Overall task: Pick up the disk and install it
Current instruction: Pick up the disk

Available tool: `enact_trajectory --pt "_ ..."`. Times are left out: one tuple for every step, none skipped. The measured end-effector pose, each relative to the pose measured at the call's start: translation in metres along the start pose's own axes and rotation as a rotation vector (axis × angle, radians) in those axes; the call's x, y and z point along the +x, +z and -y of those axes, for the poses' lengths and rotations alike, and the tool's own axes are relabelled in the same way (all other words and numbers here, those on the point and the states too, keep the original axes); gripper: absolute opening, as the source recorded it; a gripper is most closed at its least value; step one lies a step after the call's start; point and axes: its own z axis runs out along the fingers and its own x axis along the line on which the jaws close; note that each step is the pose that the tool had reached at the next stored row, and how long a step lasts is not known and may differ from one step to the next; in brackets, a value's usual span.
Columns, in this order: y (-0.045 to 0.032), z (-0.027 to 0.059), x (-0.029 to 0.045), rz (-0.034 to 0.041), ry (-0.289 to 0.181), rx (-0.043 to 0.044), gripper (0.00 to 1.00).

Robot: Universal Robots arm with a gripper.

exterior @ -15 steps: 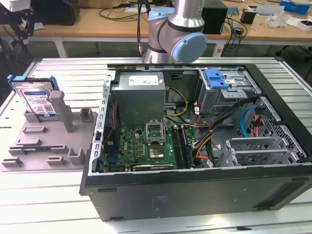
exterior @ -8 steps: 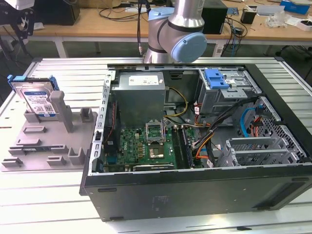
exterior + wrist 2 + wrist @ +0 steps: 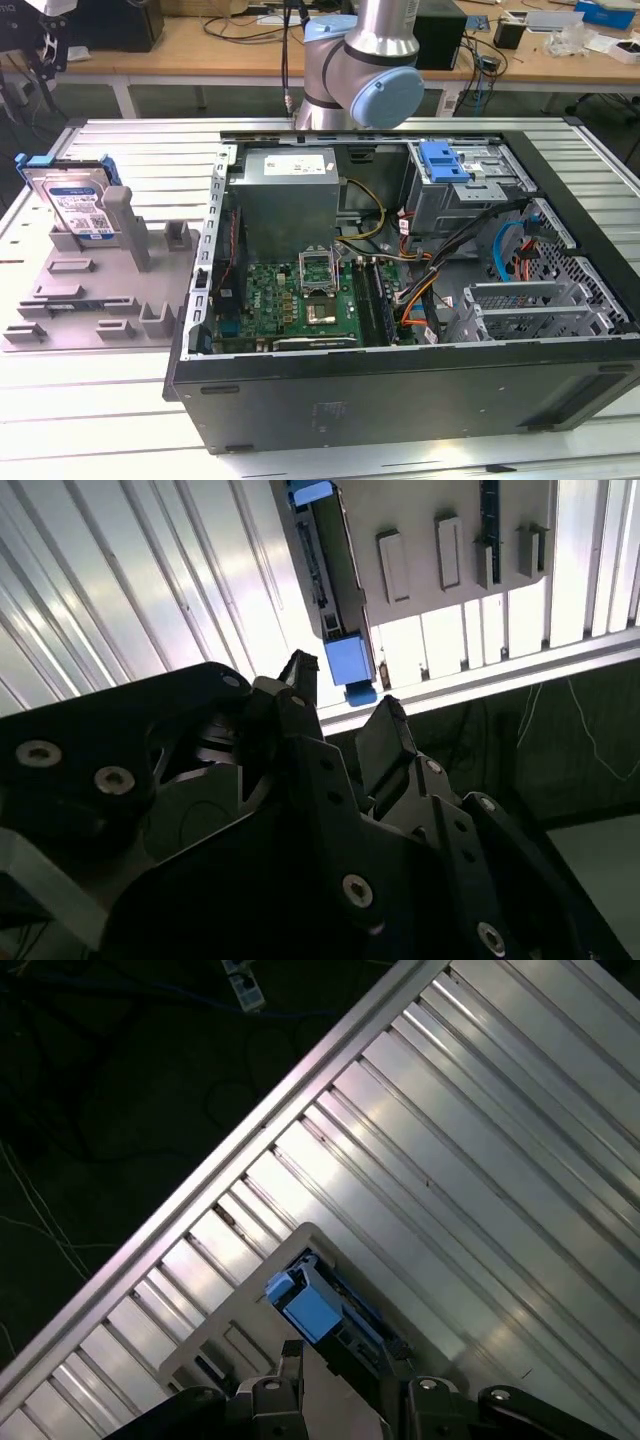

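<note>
Open and empty, the pincer hovers with the disk beyond its tips, untouched.

Over the disk: no fixture part above its upper edge, open from overhead.
Beside it: grey post just beside, on the exterior view's right; low blocks further along the grey fixture plate.
Between stations: almost no bare table slats from the plate to the computer case.
Case: open on its upper side, walls standing all round.
Bay corner: drive cage with blue latch piece on top; cable bundle crowding the floor just in front.
Behind the case: arm rising at the rear wall.
At the gripper: fingers apart, nothing between them, the disk's blue corner near ahead.
</note>
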Motion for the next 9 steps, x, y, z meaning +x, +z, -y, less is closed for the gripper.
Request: enact_trajectory --pt "0.0 0.0 0.0 0.0001 0.0 0.0 0.44" --pt "0.0 0.0 0.0 0.0001 0.001 0.0 0.44" --pt "0.0 -0.0002 0.0001 0.0001 0.001 0.0 0.44" --pt "0.0 -0.0002 0.0001 -0.0005 -0.019 0.0014 0.44" --pt "0.0001 -0.0003 0.0002 -0.0011 -0.041 0.003 0.44" --pt "0.0001 -0.0003 0.0002 -0.0016 -0.063 0.0045 0.44" --pt "0.0001 -0.0003 0.0002 -0.0024 -0.094 0.0066 0.44" --pt "0.0 -0.0003 0.0002 -0.0036 -0.133 0.0094 0.44" --pt "0.0 -0.0003 0.0002 -0.0044 -0.164 0.0114 0.44"
